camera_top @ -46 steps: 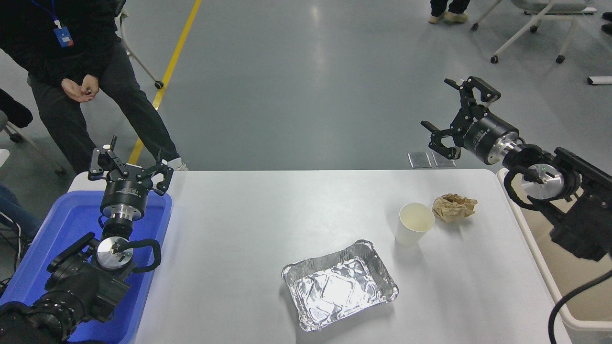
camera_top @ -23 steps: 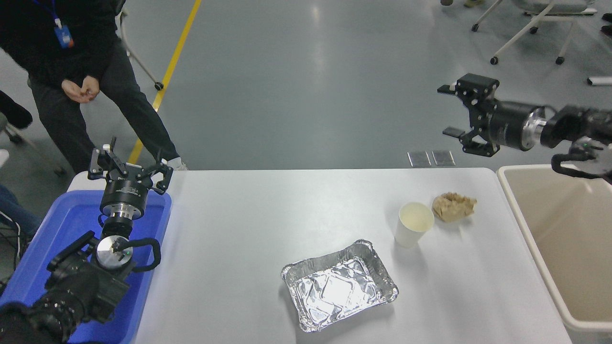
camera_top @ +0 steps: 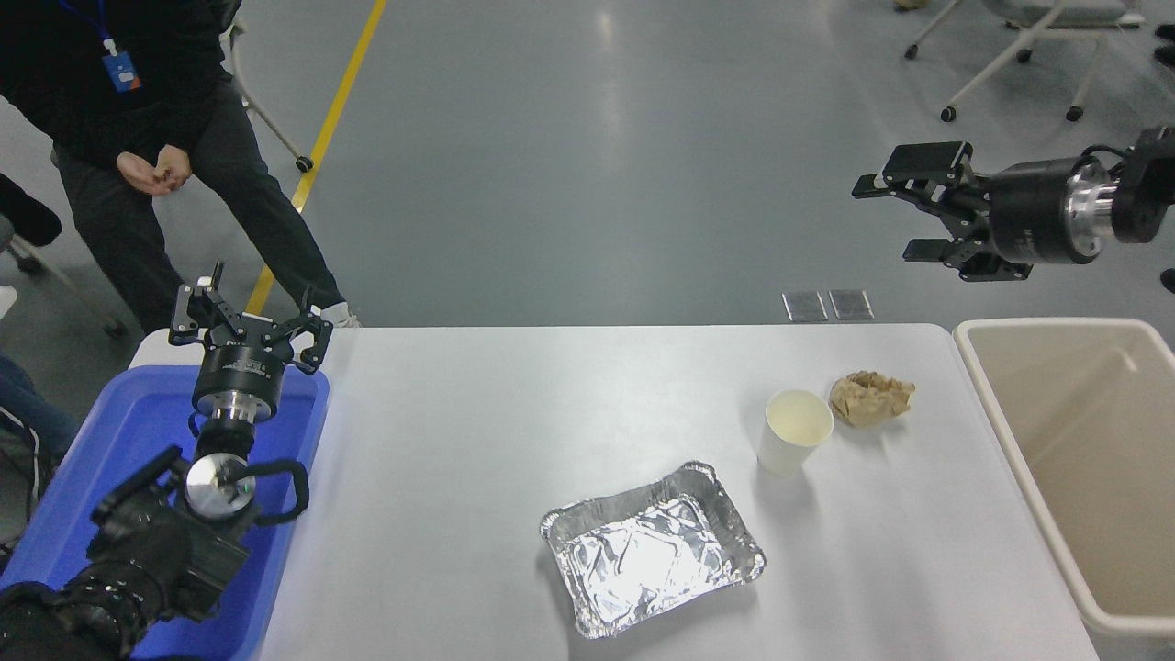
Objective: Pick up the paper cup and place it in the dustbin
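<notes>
The white paper cup (camera_top: 794, 430) stands upright on the white table (camera_top: 477, 431), right of centre. The beige dustbin (camera_top: 1005, 404) stands off the table's right edge, and nothing shows inside it. My right gripper (camera_top: 890, 218) is open and empty. It hangs high in the air beyond the table's far right corner, pointing left, far above and behind the cup. My left gripper (camera_top: 248, 323) is open and empty, parked over the blue tray at the lower left.
A crumpled tan paper ball (camera_top: 870, 397) lies just right of the cup. A crinkled silver foil tray (camera_top: 654, 546) sits in front of the cup. A blue plastic tray (camera_top: 138, 431) is at the left edge. A person (camera_top: 138, 138) stands at the far left.
My right arm has swung up and to the right, off the dustbin, which now shows fully. The gripper has turned to point left. The cup and left arm have not moved.
</notes>
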### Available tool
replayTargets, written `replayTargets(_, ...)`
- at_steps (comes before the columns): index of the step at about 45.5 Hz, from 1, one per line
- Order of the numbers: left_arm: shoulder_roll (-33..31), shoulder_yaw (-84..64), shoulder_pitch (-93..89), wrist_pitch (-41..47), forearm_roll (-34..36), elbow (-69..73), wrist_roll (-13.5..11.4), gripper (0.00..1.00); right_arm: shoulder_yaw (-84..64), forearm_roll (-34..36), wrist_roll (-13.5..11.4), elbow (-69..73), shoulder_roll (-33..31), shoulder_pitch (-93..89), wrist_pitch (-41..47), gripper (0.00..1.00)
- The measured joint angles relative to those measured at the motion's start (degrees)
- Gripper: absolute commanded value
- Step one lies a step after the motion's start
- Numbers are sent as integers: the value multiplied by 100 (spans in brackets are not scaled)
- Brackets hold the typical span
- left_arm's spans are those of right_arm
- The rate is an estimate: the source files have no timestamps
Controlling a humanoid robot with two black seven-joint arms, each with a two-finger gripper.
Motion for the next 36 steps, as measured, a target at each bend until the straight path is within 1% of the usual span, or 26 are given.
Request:
replayTargets(8, 0, 1, 0, 0, 0, 0, 0, 99, -846, -39, 19, 323, 505, 971, 514, 100)
replayTargets(21, -1, 2, 1, 0, -3, 0, 0, 99, -1463, -59, 29, 905, 1301, 1978, 1255, 100)
replayTargets(36, -1, 2, 0, 0, -3, 1, 0, 99, -1646, -48, 28, 1359, 1837, 2369, 1564, 100)
